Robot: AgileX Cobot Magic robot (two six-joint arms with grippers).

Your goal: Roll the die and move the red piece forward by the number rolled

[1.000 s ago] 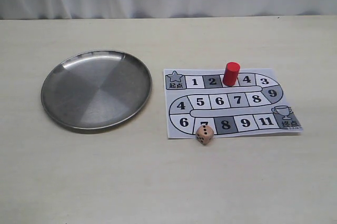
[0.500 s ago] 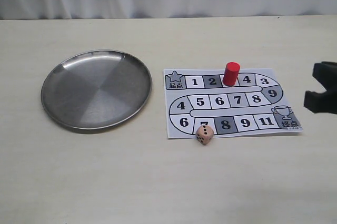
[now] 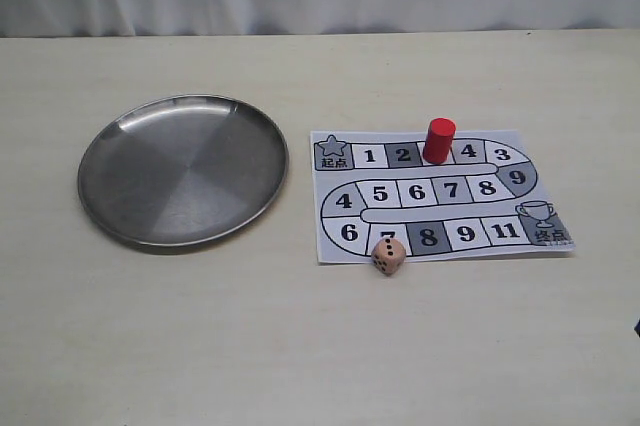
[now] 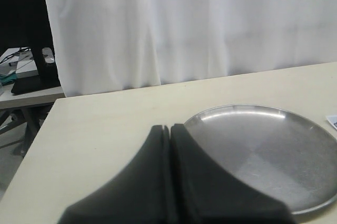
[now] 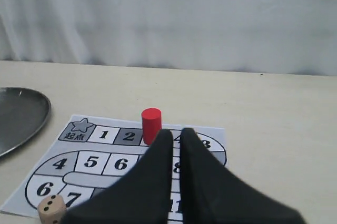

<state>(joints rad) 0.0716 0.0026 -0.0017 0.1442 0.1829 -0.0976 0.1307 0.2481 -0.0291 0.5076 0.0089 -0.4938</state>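
The red piece stands upright on the paper board, on the square between 2 and 4. The die rests at the board's front edge over square 7, a three-pip face toward the exterior camera. Neither gripper shows in the exterior view. In the right wrist view my right gripper hangs back from the board with only a thin slit between its fingers and nothing held; the red piece is well beyond its tips and the die off to one side. My left gripper is shut and empty.
A round steel plate lies empty left of the board, and beside the left gripper as the plate. The plate's rim shows in the right wrist view. A white curtain hangs behind the table.
The right gripper, at the right edge of the exterior view half a second ago, has drawn out of that view. Die and red piece have not moved.
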